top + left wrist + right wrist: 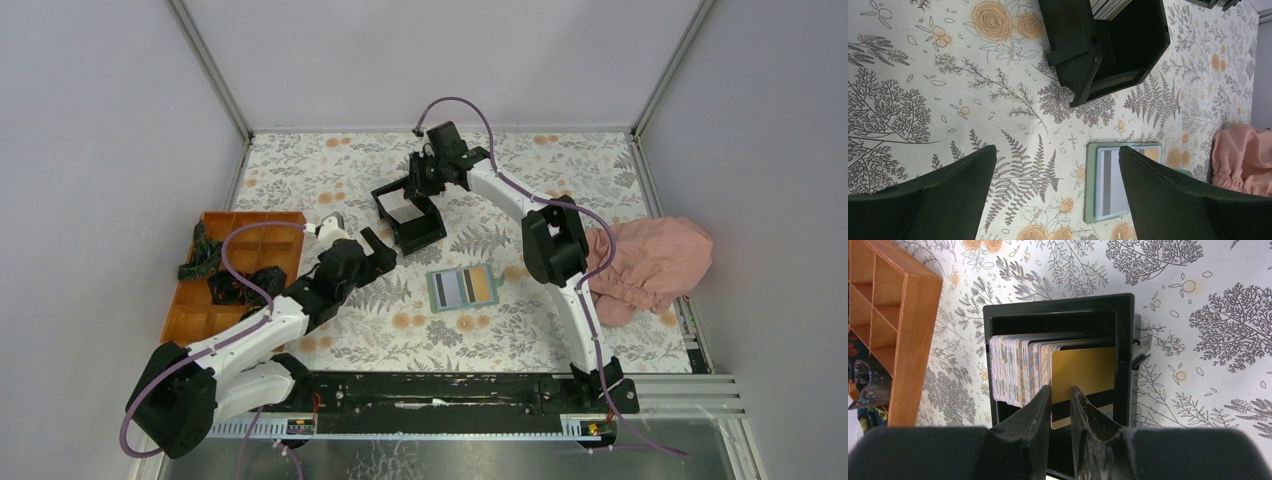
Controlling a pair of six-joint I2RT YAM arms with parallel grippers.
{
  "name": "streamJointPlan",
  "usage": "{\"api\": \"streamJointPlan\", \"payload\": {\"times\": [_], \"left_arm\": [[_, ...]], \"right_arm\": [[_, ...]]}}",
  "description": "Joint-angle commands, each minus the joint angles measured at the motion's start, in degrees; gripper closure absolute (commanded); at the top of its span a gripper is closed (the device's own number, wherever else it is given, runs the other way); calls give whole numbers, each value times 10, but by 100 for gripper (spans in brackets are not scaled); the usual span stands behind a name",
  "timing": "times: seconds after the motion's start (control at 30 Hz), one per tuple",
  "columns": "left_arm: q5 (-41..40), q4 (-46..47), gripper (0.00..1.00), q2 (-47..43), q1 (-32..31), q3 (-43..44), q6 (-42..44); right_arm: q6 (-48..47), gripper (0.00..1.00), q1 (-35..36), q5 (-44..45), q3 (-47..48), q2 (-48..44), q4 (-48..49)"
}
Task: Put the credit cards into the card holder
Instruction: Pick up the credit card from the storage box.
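Right hand (1060, 400) is hovering over the black box (1125, 340), fingers almost together at one upright gold credit card (1083, 372), grip unclear. It is likely stiff, light and slick, best pinched by its edge. Card holder (462, 288) is lying open near the box, and the left hand (1056, 155) is gaping wide.

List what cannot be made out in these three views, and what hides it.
- Right wrist view: whether the jaws of the right gripper pinch the gold card; contact unclear.
- Left wrist view: card holder partly behind a finger of the left gripper; card stack cut by the top edge.
- Top view: orange tray contents too small.
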Motion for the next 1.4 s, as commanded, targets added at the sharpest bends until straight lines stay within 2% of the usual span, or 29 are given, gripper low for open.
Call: {"api": "streamJointPlan", "payload": {"times": [0.0, 0.6, 0.83, 0.97, 1.07, 1.13, 1.27, 1.37], "left_arm": [[8, 30, 0, -1, 6, 1, 11], [16, 29, 0, 1, 12, 2, 7], [18, 30, 0, -1, 14, 2, 7], [20, 32, 0, 1, 15, 4, 6], [19, 34, 0, 0, 16, 4, 5], [17, 36, 0, 1, 16, 4, 5], [14, 49, 0, -1, 17, 5, 8], [14, 68, 0, -4, 18, 9, 19]], "right_arm": [[9, 74, 1, -22, -2, -44, 15], [3, 77, 1, -4, -11, -72, 12], [-17, 80, 1, 35, -15, -80, -4], [-44, 84, 4, 74, -18, -82, -22], [-66, 94, 10, 115, -27, -87, -30], [-81, 100, 15, 148, -41, -94, -26], [-101, 100, 23, 192, -99, -127, 10], [-111, 100, 27, 210, -161, -184, 56]]}}
